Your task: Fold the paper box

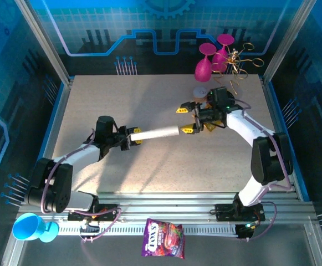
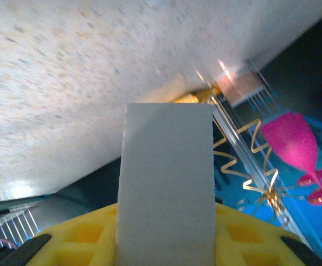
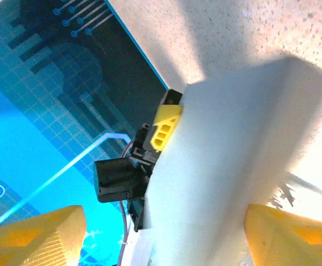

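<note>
The paper box (image 1: 156, 133) lies as a long, flattened white strip in the middle of the top view, over the speckled bench (image 1: 149, 100). Its long axis runs nearly level across the frame, rising slightly toward the right. Its left end is clamped between the left fingers (image 1: 137, 141), just left of centre; in the left wrist view the strip comes up from between the yellow fingers (image 2: 249, 238) at the bottom edge and reaches away toward the upper middle. The right fingers (image 1: 183, 110) stand wide apart just right of centre, one yellow tip above the strip's free end and one level with it. That end sits close against the lower tip rather than midway between the two. In the right wrist view the white panel sits close beside the right-hand yellow finger, with open space between it and the left-hand one, and I cannot tell whether it touches the nearer one. Both sets of fingers are at the box, one at each end of its long axis, and only the left has hold of it. By my reading, the next move depends on the right fingers centring on the free end so they close squarely across the strip's width. With the end off-centre, closing could push the thin card sideways or crease it instead of gripping it.
</note>
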Controlling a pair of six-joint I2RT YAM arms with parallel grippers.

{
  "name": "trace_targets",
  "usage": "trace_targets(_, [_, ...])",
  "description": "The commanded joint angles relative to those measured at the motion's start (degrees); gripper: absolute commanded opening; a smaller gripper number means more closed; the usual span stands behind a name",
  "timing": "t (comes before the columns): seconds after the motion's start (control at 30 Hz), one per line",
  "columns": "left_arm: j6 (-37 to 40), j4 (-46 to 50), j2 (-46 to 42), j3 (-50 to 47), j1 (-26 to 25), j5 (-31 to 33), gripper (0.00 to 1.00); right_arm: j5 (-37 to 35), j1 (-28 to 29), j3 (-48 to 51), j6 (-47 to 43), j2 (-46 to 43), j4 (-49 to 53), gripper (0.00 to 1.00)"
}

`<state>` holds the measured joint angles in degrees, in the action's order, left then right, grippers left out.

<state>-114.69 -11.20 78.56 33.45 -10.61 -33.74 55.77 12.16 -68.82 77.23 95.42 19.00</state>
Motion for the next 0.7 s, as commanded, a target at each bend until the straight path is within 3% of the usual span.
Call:
trace_targets(0.0, [0.61, 17.89, -1.06, 0.86, 0.84, 0.8, 0.01, -3.63, -3.48, -3.53, -15.4, -3.52, 14.16, 0.76])
trace_targets(0.07, [1.8, 24.47, -1.82, 2.31, 1.35, 1.22, 0.01, -5.73, -4.04, -4.62, -21.59, -4.64, 15.67, 0.74])
trace_targets(0.17, [3.56, 35.19, -2.99, 4.86, 2.2, 2.46, 0.0, -14.03, -2.87, -9.19, -37.87, -5.78, 23.9, 0.65])
trace_targets(0.3, [1.38, 40.38, -4.89, 5.22, 2.92, 4.5, 0.01, -26.87, 2.81, -11.48, -54.05, -8.96, 27.0, 0.47])
trace_targets(0.43, [-0.43, 42.27, -4.97, 5.23, 4.31, 6.2, 0.01, -31.54, 10.22, -8.52, -70.26, -12.49, 22.78, 0.29])
trace_targets(0.53, [0.31, 42.94, -3.25, 5.87, 5.64, 5.9, 0.01, -33.51, 13.63, -9.5, -77.83, -11.16, 25.18, 0.28])
trace_targets(0.67, [1.68, 43.91, -1.6, 7.04, 7.07, 5.62, 0.01, -38.49, 18.5, -11.54, -81.27, -8.98, 30.72, 0.31])
